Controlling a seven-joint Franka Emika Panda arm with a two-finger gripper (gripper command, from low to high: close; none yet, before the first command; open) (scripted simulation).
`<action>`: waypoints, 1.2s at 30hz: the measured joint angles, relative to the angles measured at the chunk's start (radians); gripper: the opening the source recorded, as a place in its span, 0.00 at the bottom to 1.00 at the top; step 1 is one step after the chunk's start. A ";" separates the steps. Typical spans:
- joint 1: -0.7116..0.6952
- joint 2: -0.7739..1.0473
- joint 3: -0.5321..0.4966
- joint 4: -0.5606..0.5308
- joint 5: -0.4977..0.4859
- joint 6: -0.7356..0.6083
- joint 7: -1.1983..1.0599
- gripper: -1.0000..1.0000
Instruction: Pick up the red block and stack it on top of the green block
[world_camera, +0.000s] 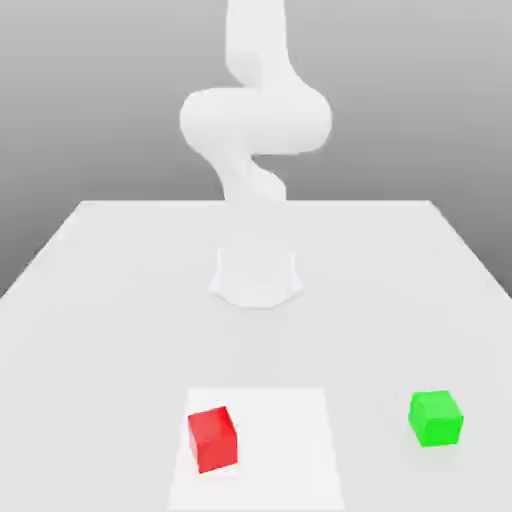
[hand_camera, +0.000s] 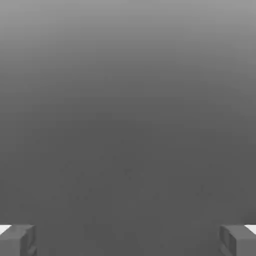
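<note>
The red block (world_camera: 212, 438) sits on the table near the front, slightly toward the exterior view's left. The green block (world_camera: 435, 418) rests on the table at the front on the exterior view's right, well apart from the red one. My white arm (world_camera: 255, 120) rises from its base (world_camera: 256, 277) at the table's middle and bends upward. In the hand view my gripper (hand_camera: 128, 240) is open. Its grey fingertips (hand_camera: 17, 240) stand far apart, with nothing between them and plain grey beyond.
The pale table (world_camera: 100, 300) stretches wide around the base. A brighter white square patch (world_camera: 280, 440) lies flat under and beside the red block. The table's side edges slant inward toward the back.
</note>
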 joint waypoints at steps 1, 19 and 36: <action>0.007 0.039 -0.012 -0.015 0.002 0.020 -0.023 0.50; 0.060 0.695 -0.153 -0.271 0.054 0.345 -0.421 0.50; -0.006 0.984 -0.085 -0.287 0.119 0.550 -0.532 0.00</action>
